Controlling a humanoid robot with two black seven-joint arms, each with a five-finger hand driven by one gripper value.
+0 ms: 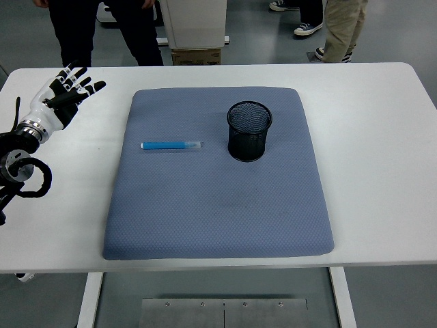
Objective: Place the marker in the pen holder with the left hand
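Well — left hand [66,89] fingers [82,87] spread, empty — marker [171,145] untouched.

One blue marker [171,145], one black mesh pen holder [249,130], one grey mat [218,205], one white desk [382,171], one robot hand [65,92]

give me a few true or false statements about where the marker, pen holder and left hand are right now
1. The marker lies flat on the blue mat. True.
2. The marker is inside the pen holder. False: it lies left of the holder, apart from it.
3. The left hand grips the marker. False: it is open, over the table's far left, holding nothing.
4. The pen holder stands upright on the mat. True.
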